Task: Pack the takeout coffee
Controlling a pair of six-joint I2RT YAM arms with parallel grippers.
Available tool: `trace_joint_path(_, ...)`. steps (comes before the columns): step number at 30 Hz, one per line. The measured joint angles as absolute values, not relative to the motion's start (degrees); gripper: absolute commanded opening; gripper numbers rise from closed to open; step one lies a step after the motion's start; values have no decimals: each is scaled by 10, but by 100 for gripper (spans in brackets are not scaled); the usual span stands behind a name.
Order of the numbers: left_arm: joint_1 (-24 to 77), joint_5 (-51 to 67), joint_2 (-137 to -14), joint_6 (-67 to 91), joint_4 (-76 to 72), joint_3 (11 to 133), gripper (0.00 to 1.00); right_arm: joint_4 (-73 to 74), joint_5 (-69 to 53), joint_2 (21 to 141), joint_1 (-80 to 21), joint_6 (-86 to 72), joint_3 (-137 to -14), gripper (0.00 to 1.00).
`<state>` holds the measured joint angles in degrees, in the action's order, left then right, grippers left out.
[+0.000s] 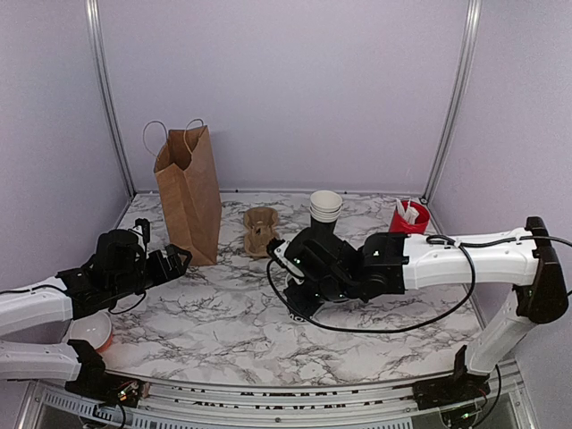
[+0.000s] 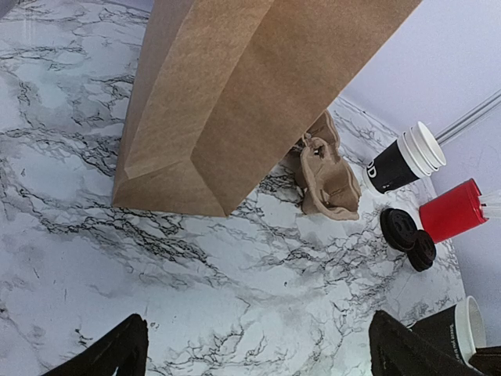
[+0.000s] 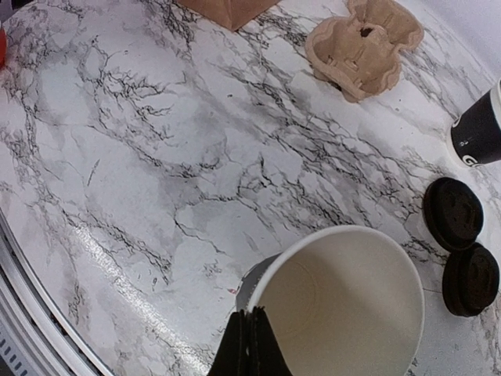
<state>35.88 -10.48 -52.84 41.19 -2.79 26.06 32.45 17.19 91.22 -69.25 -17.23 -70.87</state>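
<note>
Seen from above, the paper bag (image 1: 188,192) stands upright at the back left of the worktop (image 1: 223,331). The left pincer (image 1: 172,261) is just beside its base, and the moulded carrier (image 1: 261,230) sits to its right. The right pincer (image 1: 293,284) hangs low over the middle and hides what it carries.

In the left wrist view, the left pincer is spread wide with nothing between its fingers, facing the bag's lower wall. At the lower right is the takeout coffee cup (image 2: 458,333), lidless, its white inside showing. Two loose lids (image 2: 399,229) lie touching each other near the red cup (image 2: 454,210).

In the right wrist view, the right pincer looks clamped on the cup's wall at the rim. I cannot tell whether the base rests on the worktop. The cup probably needs a lid before bagging. It should go down upright beside the lids, and the rim should be released gently so the thin paper does not buckle or tip.
</note>
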Motion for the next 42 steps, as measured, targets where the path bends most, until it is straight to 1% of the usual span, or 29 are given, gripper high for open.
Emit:
trace_joint_path(10,359,-105,-525,412,-27,261,99,305,170,941,-693,-171,-706,0)
trace_joint_path(22,359,-105,-520,412,-27,261,99,306,171,943,-693,-169,-706,10)
trace_joint_path(29,359,-105,-520,412,-27,261,99,310,171,943,-693,-169,-710,13)
trace_joint_path(42,359,-105,-520,412,-27,261,99,345,169,943,-691,-162,-780,35)
